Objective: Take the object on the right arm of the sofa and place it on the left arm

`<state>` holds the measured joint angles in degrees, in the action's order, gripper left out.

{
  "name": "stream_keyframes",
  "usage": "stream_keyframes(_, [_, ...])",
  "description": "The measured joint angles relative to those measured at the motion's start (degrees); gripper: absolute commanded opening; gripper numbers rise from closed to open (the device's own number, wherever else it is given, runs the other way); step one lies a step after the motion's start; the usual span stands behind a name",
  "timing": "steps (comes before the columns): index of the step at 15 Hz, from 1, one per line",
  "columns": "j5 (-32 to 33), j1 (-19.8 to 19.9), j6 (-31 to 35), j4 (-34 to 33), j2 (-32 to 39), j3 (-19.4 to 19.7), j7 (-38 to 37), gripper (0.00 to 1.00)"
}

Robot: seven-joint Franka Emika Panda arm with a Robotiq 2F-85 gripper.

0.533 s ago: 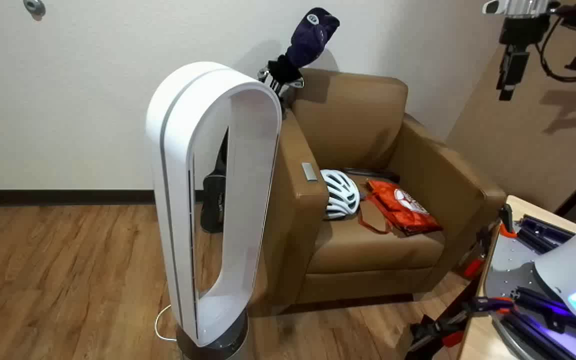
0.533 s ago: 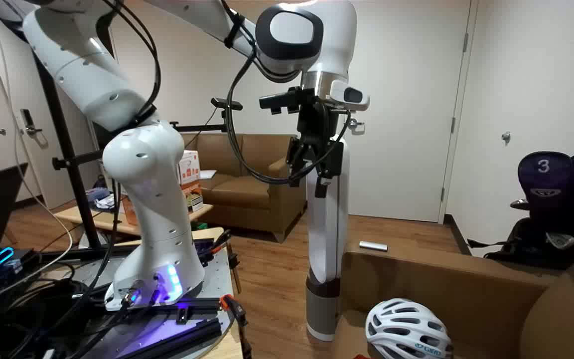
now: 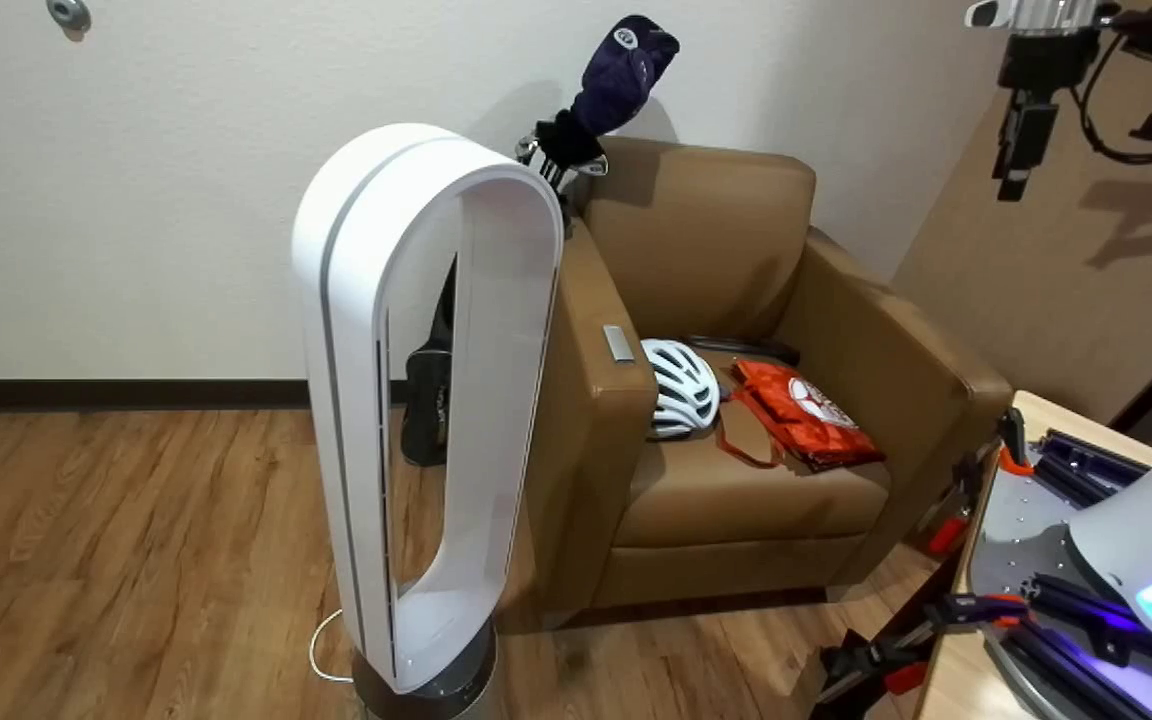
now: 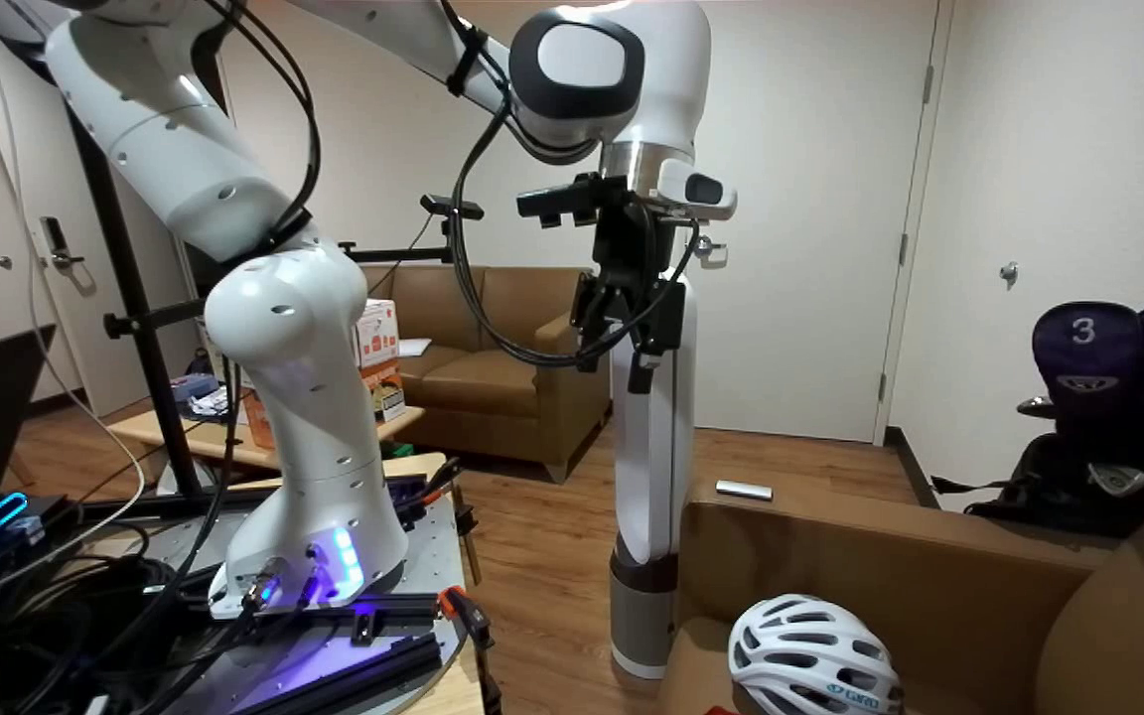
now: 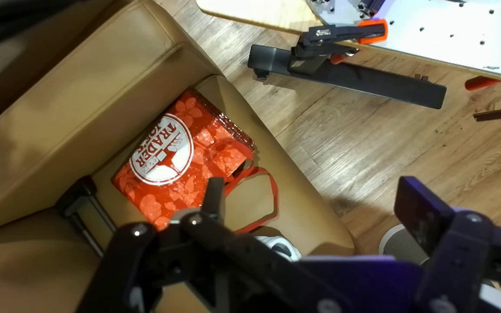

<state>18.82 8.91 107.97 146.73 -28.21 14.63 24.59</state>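
Wood-grain flooring (image 3: 136,550) and a pale wall (image 3: 186,200) frame the brown leather-like armchair (image 3: 716,575), beside which stands a white ring-shaped fan (image 3: 496,380). We locate the task's object, a slim silver bar (image 3: 618,344), in both exterior views: it lies flat on the fan-side arm (image 3: 588,300), near the front end. Between the arms we note a white bicycle helmet (image 3: 681,385) and a red Trader Joe's bag (image 5: 161,150). In the wrist view the gripper (image 5: 313,195) shows its jaws spread wide, grasping nothing, well apart from the bar. Counting sides as a sitter would, we judge this to be the right arm, so that grasp, carry and placement on the opposite arm (image 3: 906,320) all remain. Counted by a viewer facing the armchair, it would be the left arm and the transfer complete; we cannot settle which.
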Motion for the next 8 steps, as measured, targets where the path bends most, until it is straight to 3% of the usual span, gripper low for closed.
stream_keyframes(3, [-2.2,-0.3,6.2,0.8,0.1,0.0,-0.7,1.0])
stream_keyframes(8, [-12.6,-4.0,20.8,3.3,3.9,-0.4,-3.8,1.0])
